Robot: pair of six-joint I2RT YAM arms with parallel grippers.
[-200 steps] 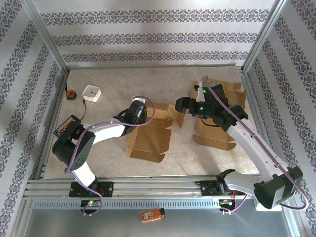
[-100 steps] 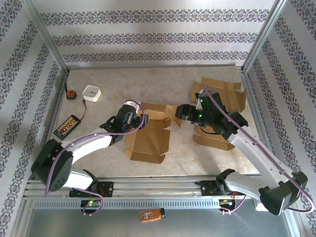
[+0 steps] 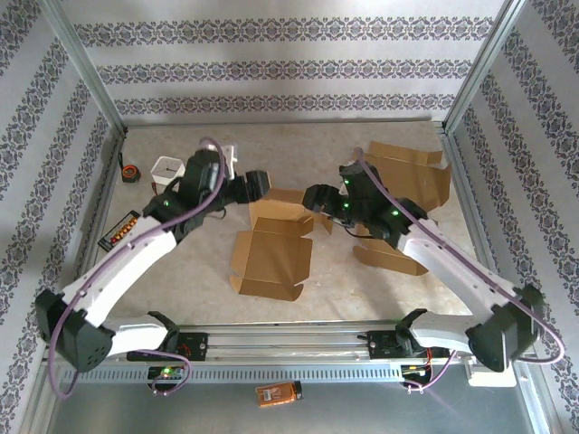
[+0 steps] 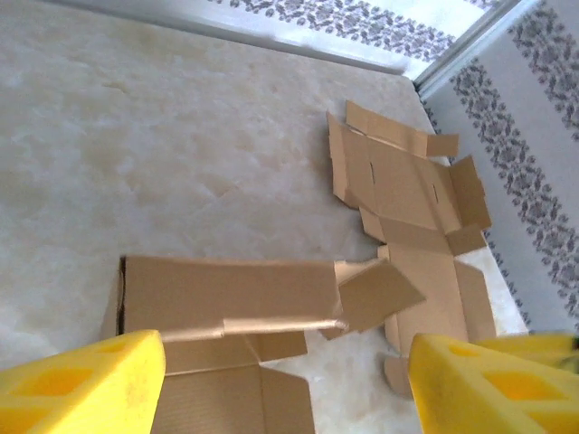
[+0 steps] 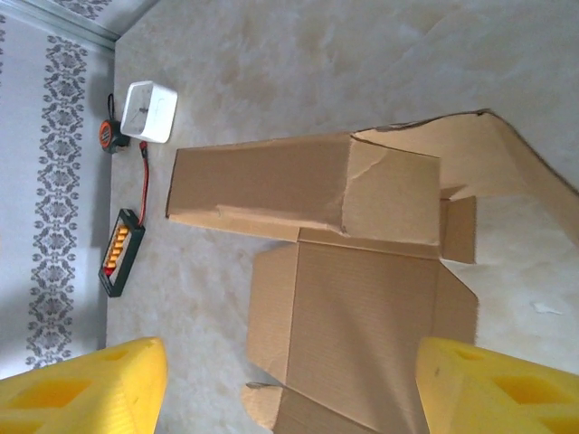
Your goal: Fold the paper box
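The paper box (image 3: 271,253) lies half folded in the middle of the table, brown, its back wall raised and its front panel flat. In the left wrist view the raised wall (image 4: 226,294) sits below and between my yellow fingertips (image 4: 81,384). My left gripper (image 3: 253,183) hovers just behind the box, open and holding nothing; its jaws (image 4: 288,389) stand wide. At the box's right rear corner my right gripper (image 3: 317,199) is open too, hanging above the box panel (image 5: 362,307) with its jaws (image 5: 291,393) apart and empty.
A flat cardboard blank lies at the right, reaching from the back (image 3: 407,172) toward the front. At the back left are a white square box (image 3: 168,170), a tape measure (image 3: 129,172) and a black device (image 3: 119,232). Metal frame posts and patterned walls enclose the table.
My left gripper opened, let go of the box's back wall and rose as the arm swung out to the left. My right gripper moved left toward the box.
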